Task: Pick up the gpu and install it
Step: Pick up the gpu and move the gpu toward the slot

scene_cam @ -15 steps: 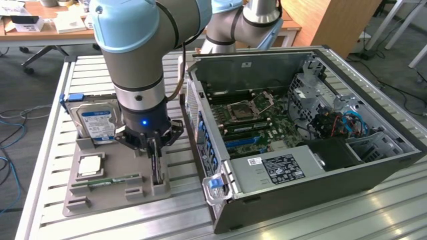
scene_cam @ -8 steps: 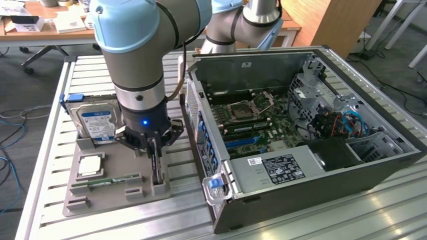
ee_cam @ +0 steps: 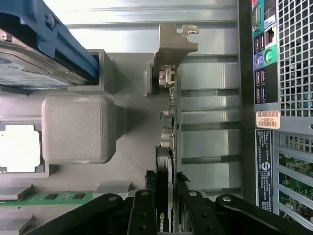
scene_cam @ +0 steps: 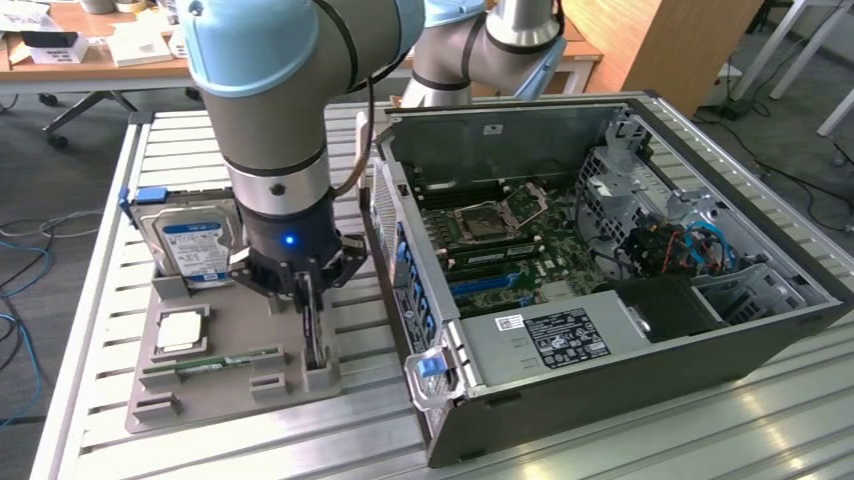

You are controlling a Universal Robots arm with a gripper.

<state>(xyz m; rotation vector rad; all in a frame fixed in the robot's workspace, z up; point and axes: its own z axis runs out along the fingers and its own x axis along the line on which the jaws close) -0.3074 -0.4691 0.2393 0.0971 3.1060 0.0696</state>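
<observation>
Jaws are seen clamped on the gpu [scene_cam: 311, 335] in the exterior view, where it stands on edge in a gray holder tray [scene_cam: 214, 395] on the tabletop [scene_cam: 694, 440], at the exterior view's left of the open computer case [scene_cam: 694, 330]. In the wrist view, the gpu [ee_cam: 168, 142] is pinched at the end far from its silver bracket [ee_cam: 173, 44]. A straight, untwisted lift is judged best.

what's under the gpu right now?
The gray holder tray: the gpu stands on edge in its slot, gripper at its top edge. The card's bottom edge and the slot floor are hidden.
</observation>
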